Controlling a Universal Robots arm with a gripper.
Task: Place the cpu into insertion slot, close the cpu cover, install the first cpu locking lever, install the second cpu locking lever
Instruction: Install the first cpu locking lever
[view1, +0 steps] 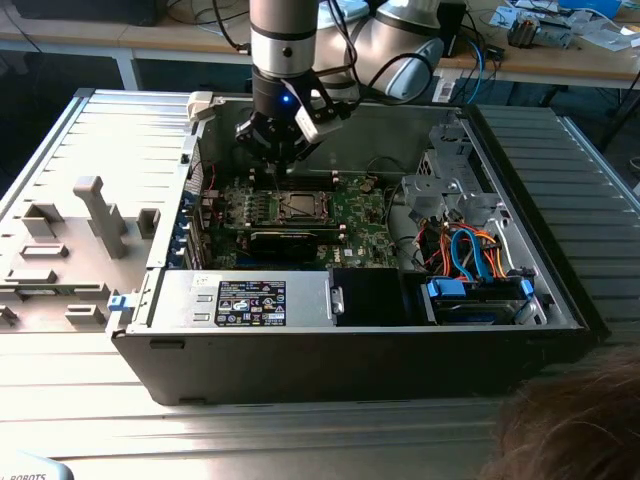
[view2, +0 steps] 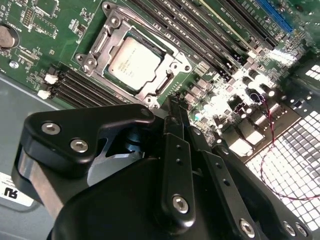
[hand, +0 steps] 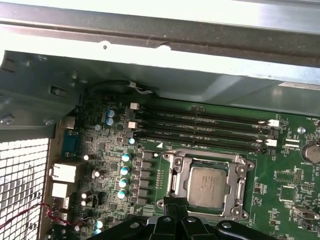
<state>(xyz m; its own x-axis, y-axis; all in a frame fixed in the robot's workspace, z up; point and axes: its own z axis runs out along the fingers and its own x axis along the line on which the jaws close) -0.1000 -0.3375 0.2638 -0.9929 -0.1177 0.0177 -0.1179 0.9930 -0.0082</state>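
you can see the cpu (view2: 134, 62) seated in the insertion slot (view2: 95, 44) on the green motherboard (hand: 280, 175), cpu cover (hand: 172, 175) down around it. your end effector (view2: 174, 102) hangs just beside the slot's edge, fingers pinched together and holding nothing.

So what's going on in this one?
A robot arm is working inside an open computer case. Its gripper hangs over the green motherboard, right beside the insertion slot. The cpu already sits in that slot, and the cpu cover lies down around it, framing its silver top. The fingers look shut and hold nothing.
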